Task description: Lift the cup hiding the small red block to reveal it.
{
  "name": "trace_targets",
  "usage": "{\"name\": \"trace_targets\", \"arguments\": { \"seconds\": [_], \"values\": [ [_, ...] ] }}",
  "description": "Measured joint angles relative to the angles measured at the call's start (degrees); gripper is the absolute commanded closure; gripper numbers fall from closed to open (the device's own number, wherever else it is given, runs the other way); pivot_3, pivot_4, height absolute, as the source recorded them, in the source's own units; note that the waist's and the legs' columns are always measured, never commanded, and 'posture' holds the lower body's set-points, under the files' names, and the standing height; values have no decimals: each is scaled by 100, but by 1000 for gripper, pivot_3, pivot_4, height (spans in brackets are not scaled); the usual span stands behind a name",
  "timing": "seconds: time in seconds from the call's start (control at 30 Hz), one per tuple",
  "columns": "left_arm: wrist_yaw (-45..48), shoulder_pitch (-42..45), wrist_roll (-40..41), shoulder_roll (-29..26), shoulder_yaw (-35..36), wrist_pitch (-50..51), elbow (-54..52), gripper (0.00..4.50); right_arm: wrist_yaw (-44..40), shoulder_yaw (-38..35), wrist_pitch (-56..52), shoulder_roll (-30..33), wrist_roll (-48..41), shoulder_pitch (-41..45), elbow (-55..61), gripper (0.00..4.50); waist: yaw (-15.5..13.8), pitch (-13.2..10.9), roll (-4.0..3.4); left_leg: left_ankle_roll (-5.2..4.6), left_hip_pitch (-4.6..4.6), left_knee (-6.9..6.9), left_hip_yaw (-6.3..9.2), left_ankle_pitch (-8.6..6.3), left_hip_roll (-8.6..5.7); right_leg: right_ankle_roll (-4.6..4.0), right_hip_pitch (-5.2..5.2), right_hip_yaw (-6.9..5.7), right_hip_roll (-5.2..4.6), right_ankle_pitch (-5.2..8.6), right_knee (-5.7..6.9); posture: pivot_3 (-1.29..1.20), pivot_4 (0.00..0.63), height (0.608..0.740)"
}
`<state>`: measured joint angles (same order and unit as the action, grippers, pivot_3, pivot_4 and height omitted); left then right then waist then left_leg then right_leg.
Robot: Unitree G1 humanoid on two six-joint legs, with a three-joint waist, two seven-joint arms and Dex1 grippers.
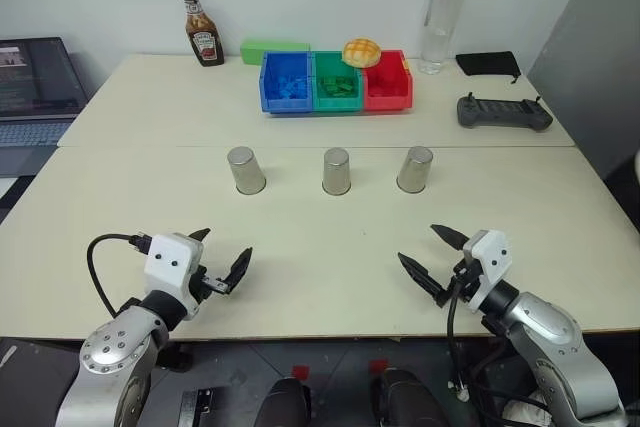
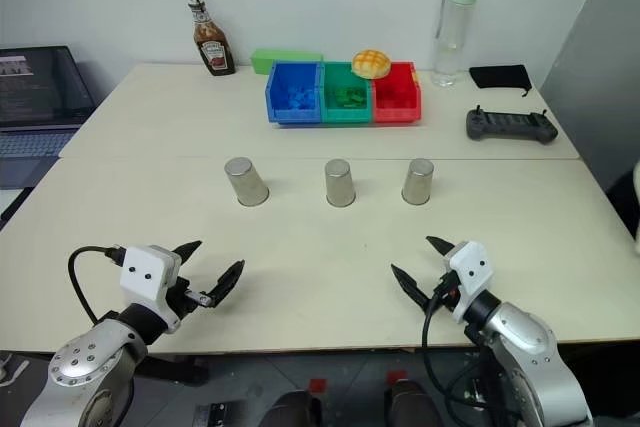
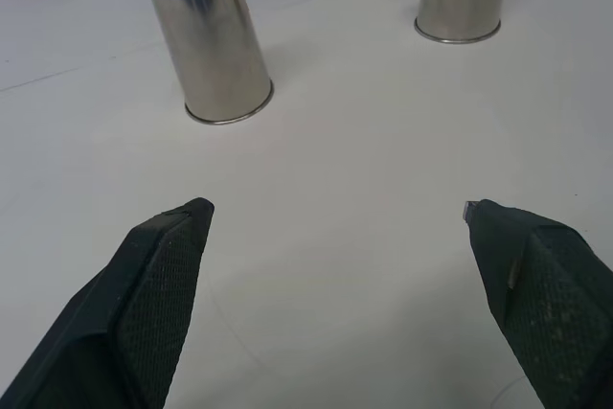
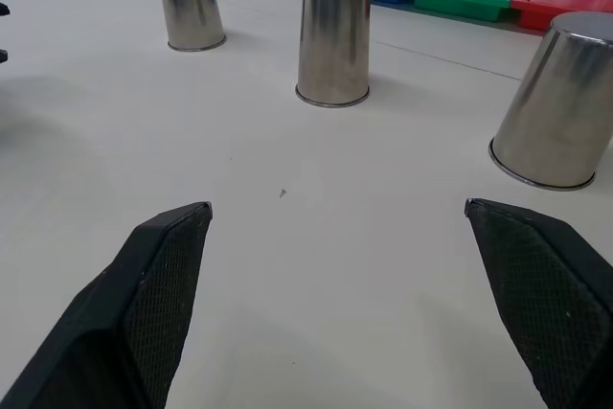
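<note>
Hovering near the table's [image 1: 300,277] 6 o'clock edge, left pincer [image 1: 222,259] and right pincer [image 1: 432,253] both released. Standing inverted toward 12 o'clock: three alike cups [image 1: 336,171], block unseen. Likely light, stiff, slippery; pinching mid-wall.

silver cups on a cream table
three brushed-silver cups [image 1: 336,171], cream table [image 1: 300,247]; blue bin [image 1: 287,81], green bin [image 1: 337,83], red bin [image 1: 389,81]; black fingers [image 1: 237,269], white wrist casings.
</note>
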<state>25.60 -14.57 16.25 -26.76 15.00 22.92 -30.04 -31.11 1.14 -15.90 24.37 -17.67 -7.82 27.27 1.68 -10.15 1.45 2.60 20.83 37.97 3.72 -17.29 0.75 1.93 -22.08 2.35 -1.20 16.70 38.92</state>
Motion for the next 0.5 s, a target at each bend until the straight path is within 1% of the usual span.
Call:
{"name": "trace_targets", "arguments": {
  "seconds": [0.2, 0.33, 0.5],
  "values": [
    [-48, 12, 3, -9, 38, 61, -5, 27, 44, -23, -11, -36, -35, 88, 0, 0, 0, 0, 0, 0, 0, 0, 1, 0, 0, 0, 0, -1, 0, 0, 0, 0, 150, 740],
    [20, 100, 12, -145, -19, 182, -44, 27, 158, -64, -123, -66, -63, 194, 2, 0, 1, 0, 0, 0, 0, 0, 1, 0, -1, 0, 0, -1, 0, 0, 0, 0, 150, 740],
    [303, 305, 315, -267, -95, 315, -177, 27, 222, -63, -243, -71, -135, 270, 48, 0, 1, -1, -1, 0, 1, 0, 0, 0, 0, 0, -1, 0, 0, 0, 0, 0, 150, 740]
  ]
}}
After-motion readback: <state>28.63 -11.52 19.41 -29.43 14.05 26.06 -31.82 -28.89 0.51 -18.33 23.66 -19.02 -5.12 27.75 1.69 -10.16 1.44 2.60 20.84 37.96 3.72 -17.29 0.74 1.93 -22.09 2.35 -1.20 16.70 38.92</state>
